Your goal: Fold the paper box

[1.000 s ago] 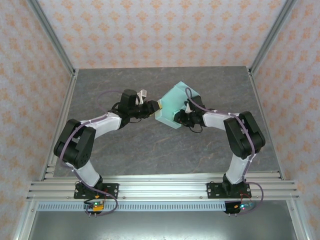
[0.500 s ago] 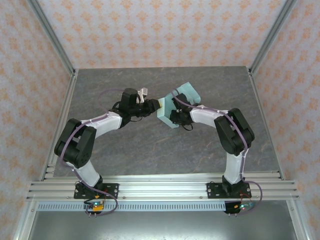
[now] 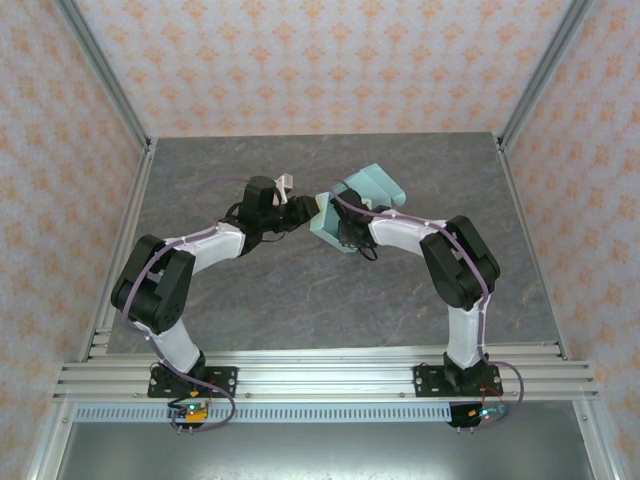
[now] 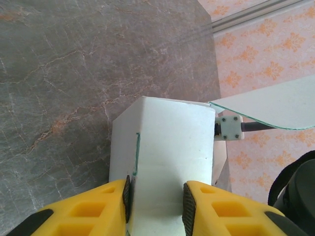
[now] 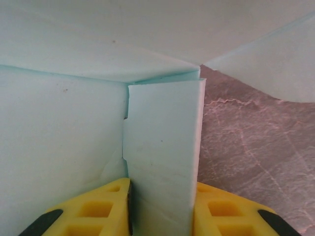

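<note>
Grey, marble-veined worktop (image 3: pixel 300 300), boxed in by orange-patterned wallpaper (image 3: pixel 320 60). At its middle sits the paper box (image 3: pixel 368 186), between both arms, with the left gripper (image 4: pixel 156 199) and right gripper (image 5: pixel 162 204) each having jaws clamped on a card panel.

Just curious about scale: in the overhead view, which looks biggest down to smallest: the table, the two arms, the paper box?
1. table
2. left arm and right arm, about alike
3. paper box

From above, the right arm (image 3: pixel 402 228) hides the near part of the paper box (image 3: pixel 375 185).
</note>
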`<state>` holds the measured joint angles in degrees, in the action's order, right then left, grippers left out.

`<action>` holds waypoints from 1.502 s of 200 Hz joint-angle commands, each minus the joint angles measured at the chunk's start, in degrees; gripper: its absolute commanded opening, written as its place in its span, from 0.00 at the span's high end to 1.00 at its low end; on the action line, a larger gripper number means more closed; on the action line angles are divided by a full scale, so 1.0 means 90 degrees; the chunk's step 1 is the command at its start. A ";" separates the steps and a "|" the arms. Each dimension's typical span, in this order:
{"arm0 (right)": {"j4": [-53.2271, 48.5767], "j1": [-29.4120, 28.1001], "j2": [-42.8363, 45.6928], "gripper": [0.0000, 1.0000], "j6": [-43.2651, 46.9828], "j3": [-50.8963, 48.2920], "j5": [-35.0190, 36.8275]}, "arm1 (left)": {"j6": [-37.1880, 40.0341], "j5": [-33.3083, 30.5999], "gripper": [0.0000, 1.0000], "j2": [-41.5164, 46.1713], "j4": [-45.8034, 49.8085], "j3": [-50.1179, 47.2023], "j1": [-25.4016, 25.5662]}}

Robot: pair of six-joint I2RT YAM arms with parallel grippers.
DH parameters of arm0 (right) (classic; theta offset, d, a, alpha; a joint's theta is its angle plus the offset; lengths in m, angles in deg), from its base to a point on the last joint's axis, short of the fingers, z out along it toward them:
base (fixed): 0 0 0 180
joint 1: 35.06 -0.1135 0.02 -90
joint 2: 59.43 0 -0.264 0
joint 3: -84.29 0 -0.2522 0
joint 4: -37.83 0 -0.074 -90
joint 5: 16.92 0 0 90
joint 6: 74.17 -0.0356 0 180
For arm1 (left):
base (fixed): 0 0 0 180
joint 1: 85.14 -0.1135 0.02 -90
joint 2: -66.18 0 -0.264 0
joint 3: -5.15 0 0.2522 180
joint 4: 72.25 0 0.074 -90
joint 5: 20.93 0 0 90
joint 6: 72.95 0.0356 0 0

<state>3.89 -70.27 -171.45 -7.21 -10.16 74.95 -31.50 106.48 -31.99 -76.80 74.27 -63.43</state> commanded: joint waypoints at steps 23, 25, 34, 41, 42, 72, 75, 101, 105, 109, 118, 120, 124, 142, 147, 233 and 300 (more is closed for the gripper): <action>-0.0692 -0.0132 0.0119 0.63 0.0229 0.0053 0.0853 | 0.0124 0.0360 0.61 -0.0102 0.0271 0.0050 0.0249; -0.0695 -0.0132 0.0161 0.62 0.0230 0.0047 0.0849 | 0.0134 0.0357 0.60 -0.0094 0.0289 0.0048 0.0247; -0.0691 -0.0132 0.0385 0.59 0.0227 -0.0020 0.0813 | 0.0194 0.0343 0.58 -0.0090 0.0359 0.0053 0.0240; -0.0666 -0.0124 0.0559 0.58 0.0223 -0.0084 0.0754 | 0.0242 0.0310 0.56 -0.0092 0.0424 0.0044 0.0224; -0.0652 -0.0123 0.0585 0.58 0.0230 -0.0100 0.0732 | 0.0245 0.0303 0.56 -0.0095 0.0433 0.0042 0.0219; -0.0389 -0.0045 0.1257 0.56 0.0179 -0.0474 0.0147 | 0.0344 0.0238 0.46 -0.0084 0.0561 0.0000 0.0156; -0.0364 -0.0036 0.1310 0.56 0.0161 -0.0514 0.0137 | 0.0365 0.0238 0.45 -0.0090 0.0580 0.0003 0.0156; -0.0089 0.0084 0.1721 0.58 0.0131 -0.0888 -0.0083 | 0.0502 0.0282 0.38 -0.0158 0.0735 0.0088 0.0123; -0.0057 0.0115 0.1772 0.58 0.0132 -0.0928 -0.0129 | 0.0512 0.0285 0.37 -0.0173 0.0740 0.0089 0.0130; -0.0044 0.0135 0.1806 0.58 0.0134 -0.0959 -0.0148 | 0.0512 0.0284 0.36 -0.0177 0.0744 0.0086 0.0126; -0.0071 0.0176 0.1860 0.58 0.0121 -0.0998 -0.0180 | 0.0553 0.0288 0.33 -0.0215 0.0771 0.0093 0.0123; -0.0072 0.0192 0.1874 0.58 0.0127 -0.1010 -0.0181 | 0.0564 0.0292 0.33 -0.0213 0.0788 0.0100 0.0125; -0.0072 0.0208 0.1898 0.58 0.0138 -0.1036 -0.0201 | 0.0586 0.0279 0.32 -0.0225 0.0814 0.0100 0.0121; -0.0073 0.0269 0.2059 0.57 0.0129 -0.1181 -0.0231 | 0.0663 0.0248 0.28 -0.0254 0.0901 0.0074 0.0125; -0.0083 0.0300 0.2123 0.57 0.0108 -0.1219 -0.0240 | 0.0668 0.0248 0.28 -0.0255 0.0925 0.0061 0.0121; 0.0239 0.0564 0.3115 0.49 -0.0628 -0.1992 -0.0614 | 0.1736 -0.0678 0.22 -0.0345 0.2016 0.0277 0.0135; 0.0942 0.0756 0.1613 0.57 -0.0716 -0.1433 -0.0334 | 0.1626 -0.0729 0.22 -0.0646 0.1530 0.0436 0.0132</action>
<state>9.70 -63.51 -153.18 -12.68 -25.57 68.98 -17.73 101.37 -37.22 -61.72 76.72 -62.57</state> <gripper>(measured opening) 0.439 0.777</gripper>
